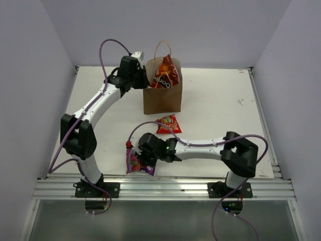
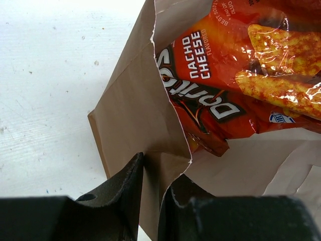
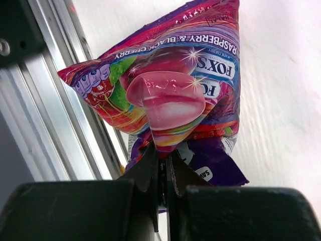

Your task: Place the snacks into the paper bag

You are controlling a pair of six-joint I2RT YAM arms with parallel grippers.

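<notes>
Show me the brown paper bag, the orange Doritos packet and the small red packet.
brown kraft paper bag [image 1: 161, 100], top view, front wall.
large orange Doritos packet [image 2: 200, 95], left wrist view, printed logo.
small red-orange packet [image 1: 167, 124], top view, middle.

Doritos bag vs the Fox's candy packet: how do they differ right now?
Doritos bag: orange-red, larger, standing in the paper bag with its top sticking out. Fox's candy packet: pink-purple, smaller, outside the bag by the near aluminium rail, pinched by the right gripper, jaws shut. Both are glossy printed packets.
</notes>
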